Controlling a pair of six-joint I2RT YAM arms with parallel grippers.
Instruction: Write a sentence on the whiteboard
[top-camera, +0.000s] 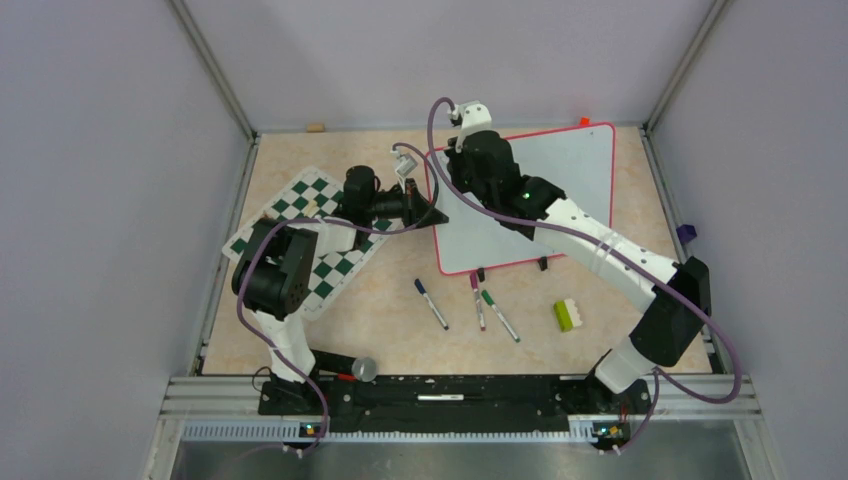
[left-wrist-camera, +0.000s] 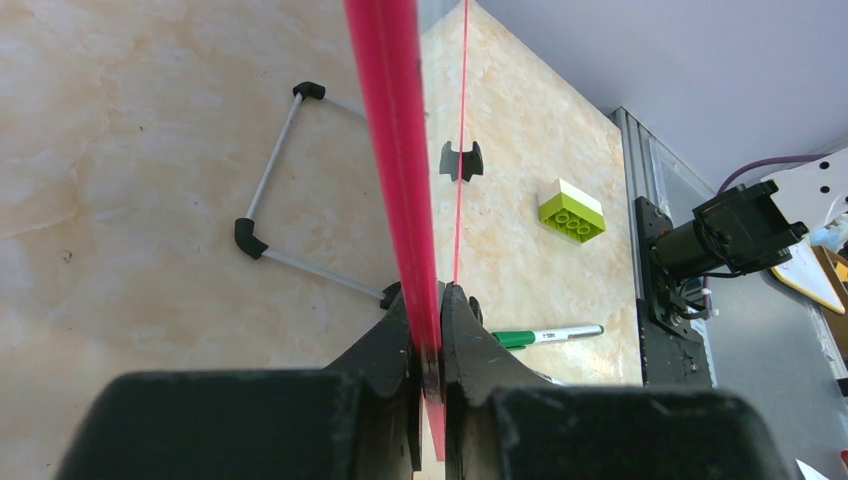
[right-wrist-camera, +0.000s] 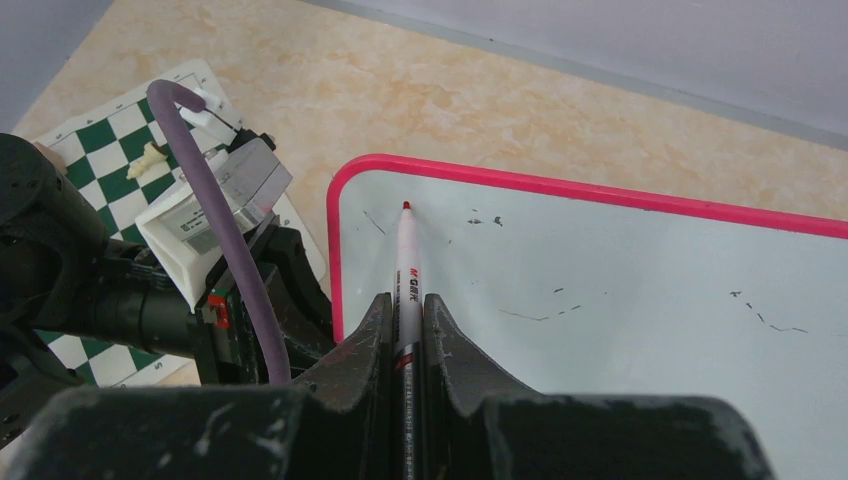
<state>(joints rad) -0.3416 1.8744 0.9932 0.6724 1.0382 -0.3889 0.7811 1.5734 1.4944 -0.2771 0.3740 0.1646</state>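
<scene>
Top external view gives us the whiteboard (top-camera: 560, 190) on the far right part of the surface (top-camera: 380, 335), turned at a slant, with the chess mat (top-camera: 300, 240) to its left. We see the left hand (left-wrist-camera: 430, 300) clamped on the board's red-pink frame at its left edge, one finger on either side of it. The right hand (right-wrist-camera: 407, 305) is closed around a red-tipped marker (right-wrist-camera: 406, 260), whose tip sits over the board's far left corner; we cannot tell whether it touches the board. Faint dark marks speckle the white face. Just beyond the board's near edge lie a blue marker (top-camera: 431, 303), a purple marker (top-camera: 477, 300) and a green marker (top-camera: 500, 315), with a lime and white brick (top-camera: 568, 315) to their right.
</scene>
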